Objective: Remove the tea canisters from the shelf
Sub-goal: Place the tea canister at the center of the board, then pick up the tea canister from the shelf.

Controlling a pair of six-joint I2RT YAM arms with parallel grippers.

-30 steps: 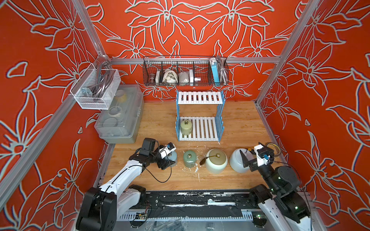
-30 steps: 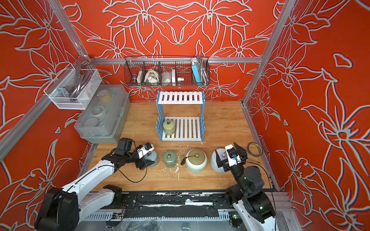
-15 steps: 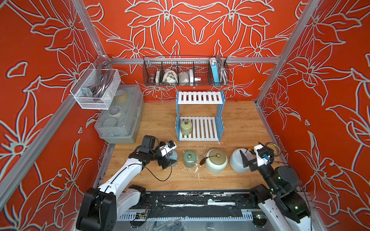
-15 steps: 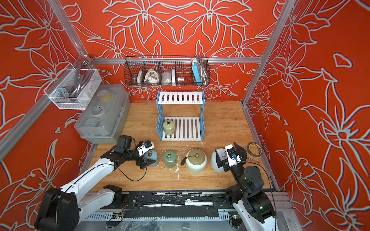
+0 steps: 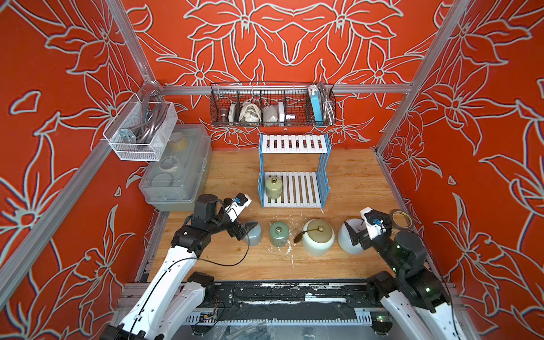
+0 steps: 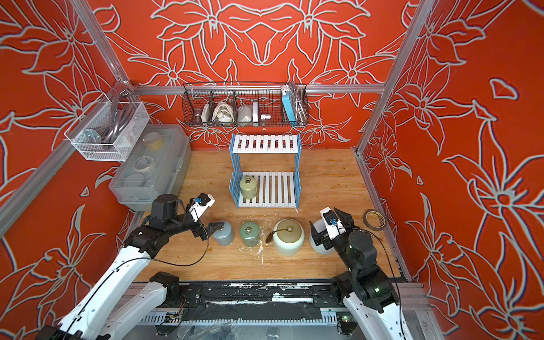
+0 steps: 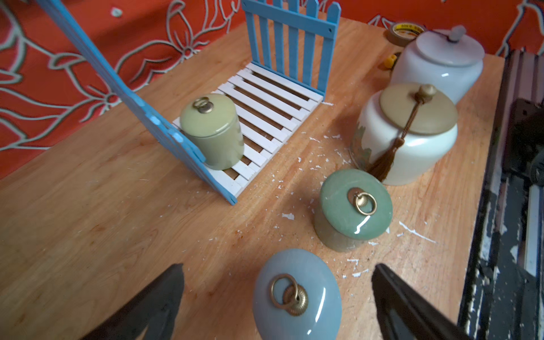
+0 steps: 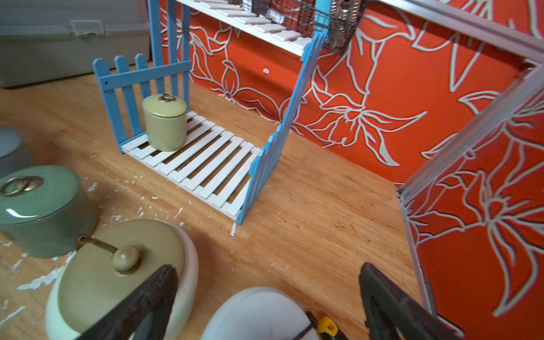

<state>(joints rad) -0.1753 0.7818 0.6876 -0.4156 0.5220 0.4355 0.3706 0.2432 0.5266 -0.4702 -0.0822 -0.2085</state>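
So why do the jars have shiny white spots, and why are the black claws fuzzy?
In the left wrist view, glare streaks the green canister and blue-grey canister; the left gripper's fingers sit too close, so they blur; in the right wrist view the olive canister looks crisp on the shelf.
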